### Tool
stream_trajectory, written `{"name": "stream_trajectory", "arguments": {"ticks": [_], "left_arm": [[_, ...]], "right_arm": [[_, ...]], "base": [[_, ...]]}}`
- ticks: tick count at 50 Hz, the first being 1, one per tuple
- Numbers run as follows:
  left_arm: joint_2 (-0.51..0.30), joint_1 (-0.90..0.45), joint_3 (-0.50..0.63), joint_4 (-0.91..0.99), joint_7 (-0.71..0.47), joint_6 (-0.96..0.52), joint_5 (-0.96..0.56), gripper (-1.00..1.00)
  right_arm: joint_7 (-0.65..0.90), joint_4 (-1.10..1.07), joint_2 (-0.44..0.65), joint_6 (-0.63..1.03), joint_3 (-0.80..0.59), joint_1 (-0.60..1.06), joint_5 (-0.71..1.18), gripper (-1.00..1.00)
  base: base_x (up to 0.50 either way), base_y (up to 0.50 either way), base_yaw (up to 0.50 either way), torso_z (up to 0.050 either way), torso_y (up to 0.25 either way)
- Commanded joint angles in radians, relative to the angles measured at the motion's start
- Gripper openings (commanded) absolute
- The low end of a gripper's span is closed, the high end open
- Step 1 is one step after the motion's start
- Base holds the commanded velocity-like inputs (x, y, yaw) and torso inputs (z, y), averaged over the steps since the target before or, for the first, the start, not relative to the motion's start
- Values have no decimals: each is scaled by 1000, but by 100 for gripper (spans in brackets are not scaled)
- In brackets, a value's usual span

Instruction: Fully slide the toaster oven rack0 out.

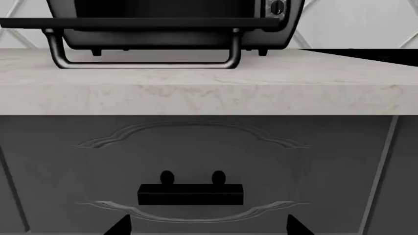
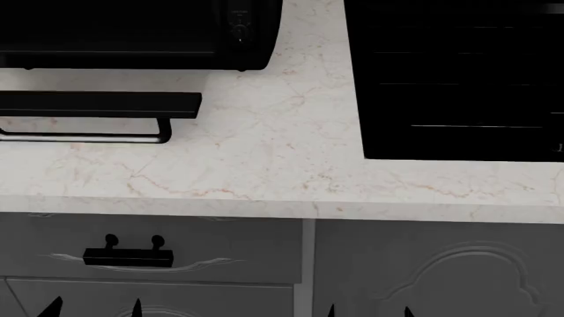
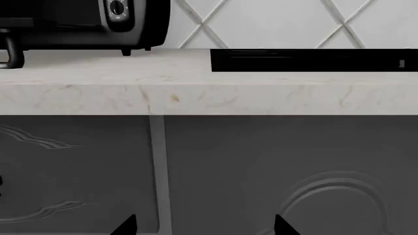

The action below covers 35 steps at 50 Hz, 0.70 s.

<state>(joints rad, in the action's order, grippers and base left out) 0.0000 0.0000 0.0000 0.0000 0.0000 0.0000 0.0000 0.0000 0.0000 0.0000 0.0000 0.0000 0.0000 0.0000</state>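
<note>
Left wrist view: toaster oven (image 1: 176, 22) on table (image 1: 196, 83), door (image 1: 137, 22) dropped flat, bar handle (image 1: 144, 61) beneath; rack0 not discernible. Left gripper (image 1: 203, 226) fingers spread, empty, before drawer pull (image 1: 190, 193).

Head view: oven at far left, cooktop (image 2: 454, 79) well apart.

Right wrist view: right gripper (image 3: 203, 226) fingers spread, empty.

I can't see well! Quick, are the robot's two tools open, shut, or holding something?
Left tool: open, holding nothing, tips spread low in front of the drawer.
Right tool: open, holding nothing.
</note>
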Motion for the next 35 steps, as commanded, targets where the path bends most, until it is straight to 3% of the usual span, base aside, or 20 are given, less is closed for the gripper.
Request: {"name": "stream_trajectory", "arguments": {"ticks": [1,3,8,15,19,28,35], "left_arm": [[-10,0,11,0,-11,0,0,100],[-15,-6,14,-3,-9,-8,-30,100],[-21,-18,48,39,-52,-90,-44,100],[-74,37,102,480,-61,-401,-31,100],[-101,28,120,624,-80,-467,10,100],[-117,-149,126,965,-75,-873,9,100],[-139,-325,143,1047,-52,-1097,24,100]], "right_arm": [[13,0,9,0,-13,0,0,100],[29,3,18,21,-21,2,78,100],[63,-42,45,39,-49,10,46,100],[78,-395,96,413,-83,45,-1,100],[71,-577,124,602,-74,87,0,100],[30,-814,158,958,-54,265,45,100],[3,-879,185,1138,-45,404,66,100]], "base": [[0,0,0,0,0],[0,0,0,0,0],[0,0,0,0,0],[0,0,0,0,0],[0,0,0,0,0],[0,0,0,0,0],[0,0,0,0,0]]}}
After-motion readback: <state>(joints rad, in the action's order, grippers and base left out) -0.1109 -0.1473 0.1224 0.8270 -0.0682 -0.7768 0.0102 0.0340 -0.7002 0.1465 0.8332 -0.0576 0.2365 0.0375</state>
